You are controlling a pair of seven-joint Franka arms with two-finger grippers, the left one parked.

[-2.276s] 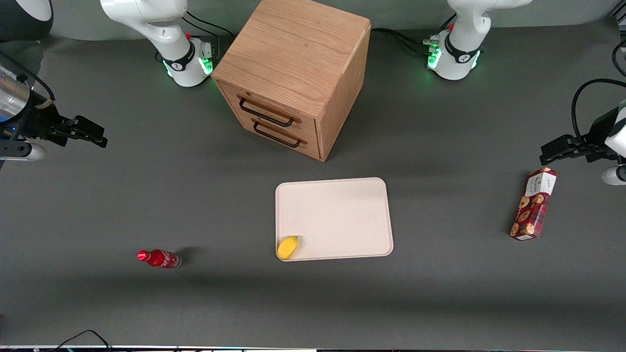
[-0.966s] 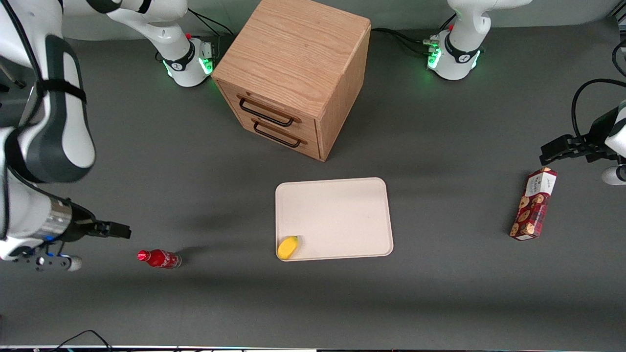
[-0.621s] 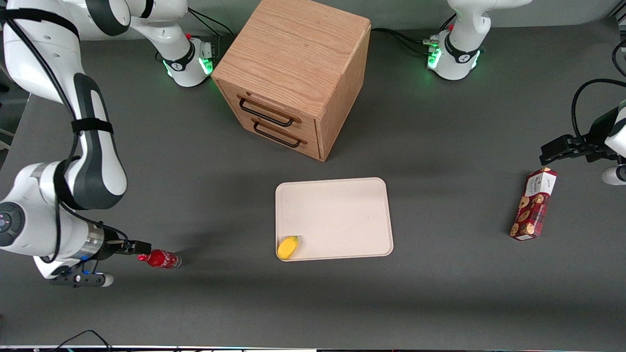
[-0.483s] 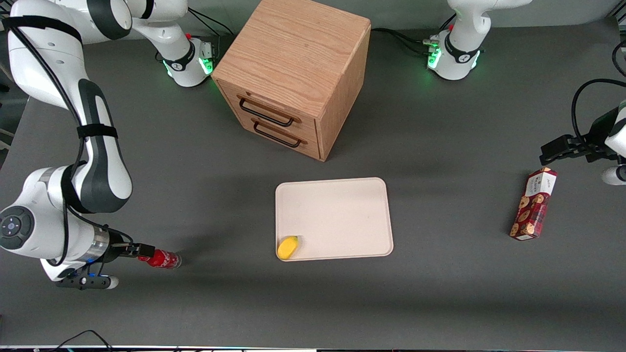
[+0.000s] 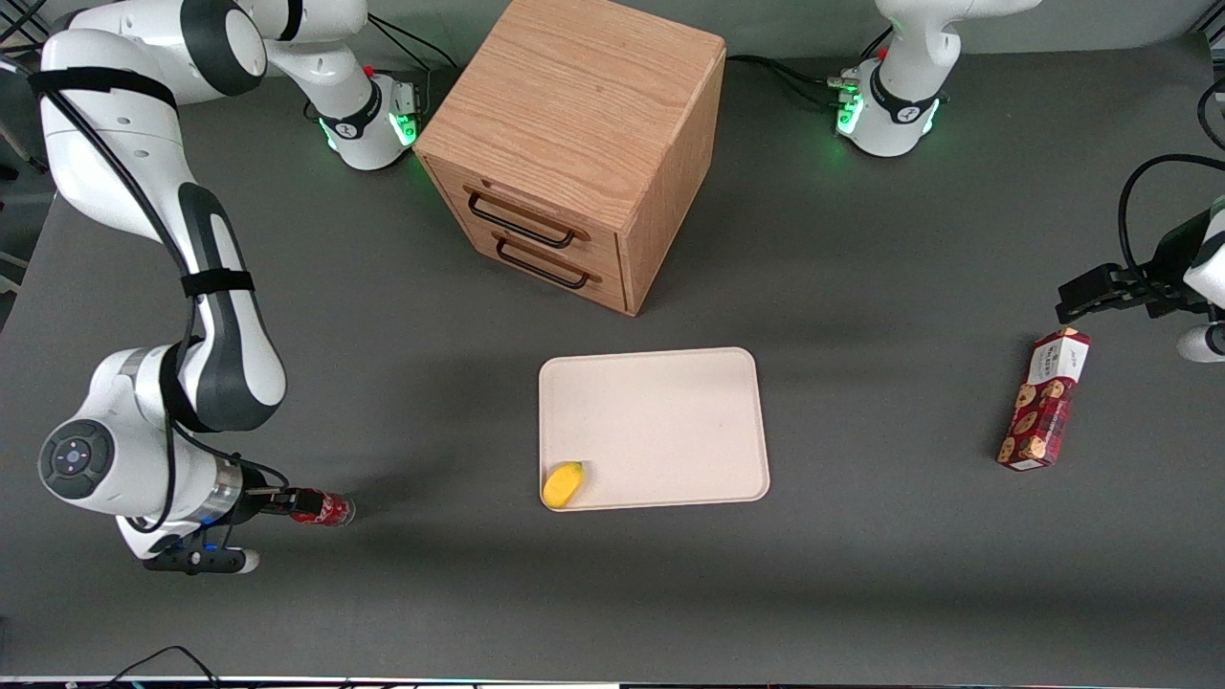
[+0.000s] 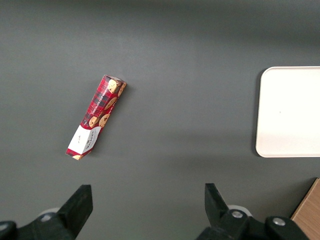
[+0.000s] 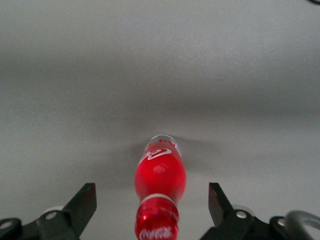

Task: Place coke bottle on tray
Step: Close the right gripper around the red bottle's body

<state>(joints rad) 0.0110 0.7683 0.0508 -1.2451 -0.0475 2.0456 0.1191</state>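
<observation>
The coke bottle [image 5: 325, 508], small and red with white markings, stands upright on the grey table toward the working arm's end. My right gripper [image 5: 299, 501] is well above the table at the bottle's cap end, with the cap between its fingers. In the right wrist view the bottle [image 7: 159, 190] stands between the two open fingers [image 7: 86, 202], cap toward the camera, and neither finger touches it. The beige tray [image 5: 670, 411] lies flat at mid table, in front of the wooden cabinet. The tray's edge also shows in the left wrist view [image 6: 290, 112].
A small yellow item [image 5: 563, 483] sits on the tray's near corner. The wooden drawer cabinet [image 5: 574, 144] stands farther from the front camera than the tray. A red cookie box [image 5: 1045, 398] lies toward the parked arm's end, also in the left wrist view [image 6: 96, 116].
My right arm has swung in from the table's end and come down to the bottle. The gripper now straddles the cap. The bottle has not moved.
</observation>
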